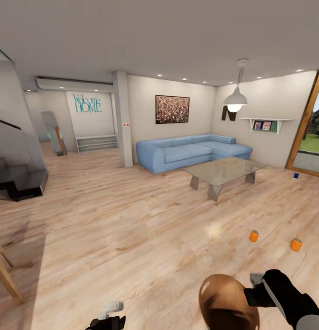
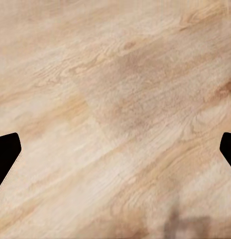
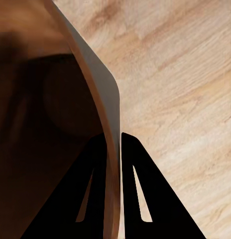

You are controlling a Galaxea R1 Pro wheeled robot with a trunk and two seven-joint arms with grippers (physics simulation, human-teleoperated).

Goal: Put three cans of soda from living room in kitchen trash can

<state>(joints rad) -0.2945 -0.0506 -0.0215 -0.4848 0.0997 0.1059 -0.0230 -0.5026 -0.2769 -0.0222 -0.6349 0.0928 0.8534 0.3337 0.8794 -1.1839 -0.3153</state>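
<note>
Three cans (image 1: 254, 235) are standing light and rigid, side-graspable — right hand (image 3: 113, 144) is pinching the bin's (image 1: 226, 302) rim, left hand (image 1: 110, 310) spread empty

The right arm (image 1: 288, 298) reaches in from the lower right of the head view, its dark forearm angled toward the middle and its wrist low and close to the robot. The right gripper (image 3: 113, 142) has its two black fingers (image 3: 138, 189) drawn close together, pinching the thin rim of the trash can (image 1: 228, 305) between them, one finger inside the wall and one outside. The left gripper (image 1: 110, 316) sits low at the near left, just at the frame's edge, pale at its tip. In the left wrist view its dark fingertips (image 2: 7, 154) stand far apart at opposite sides, holding nothing.
</note>
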